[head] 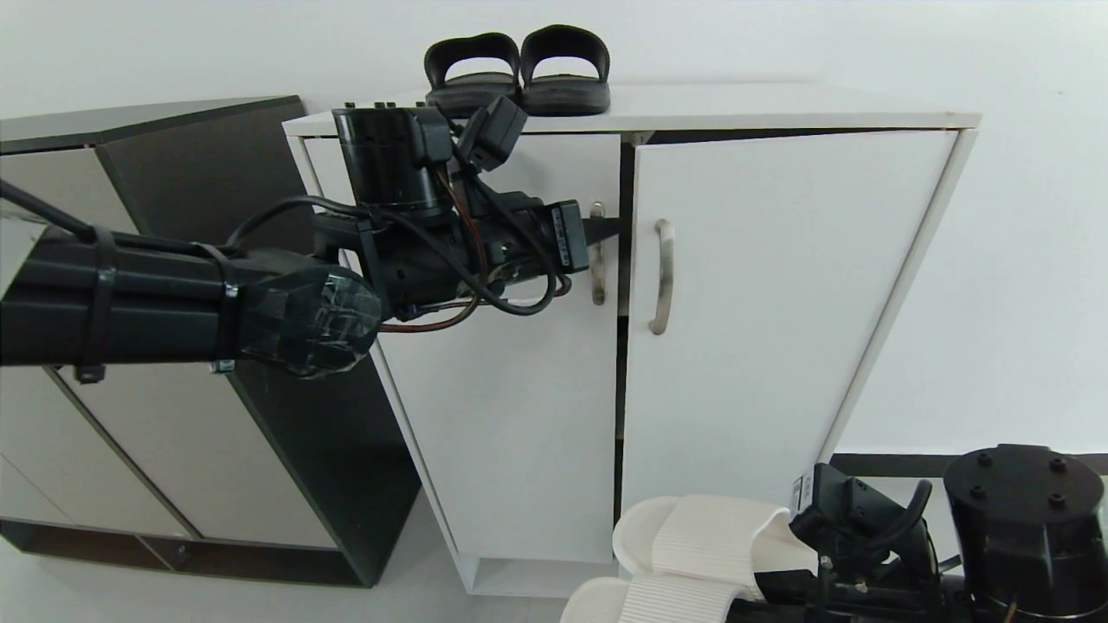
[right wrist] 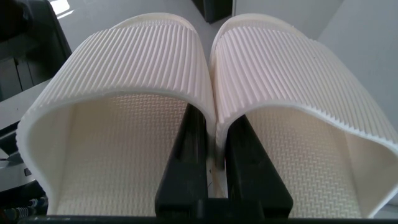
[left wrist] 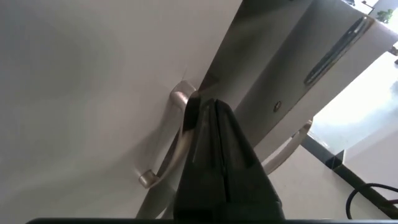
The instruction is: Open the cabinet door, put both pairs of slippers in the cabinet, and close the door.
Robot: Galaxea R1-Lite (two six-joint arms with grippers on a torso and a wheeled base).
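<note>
white wall (head: 1021,260) behind white cabinet (head: 762,363); black slippers (head: 519,73) sat on its top. left gripper (head: 608,229) fingers together at door handle (left wrist: 171,140). right gripper (right wrist: 216,121) clamped ribbed white slippers (right wrist: 124,93) low by the cabinet.

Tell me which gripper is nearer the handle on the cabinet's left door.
Left. The left gripper sits right at the left door handle, by the gap between the doors. The right gripper is far below, holding the white slippers.

The dark hand (left wrist: 208,104) has its two fingers pressed together. Its tip is at the gap between the doors, just past the silver handle (left wrist: 166,152) on the white cabinet door (left wrist: 81,93). A second handle (left wrist: 287,148) is close by.
</note>
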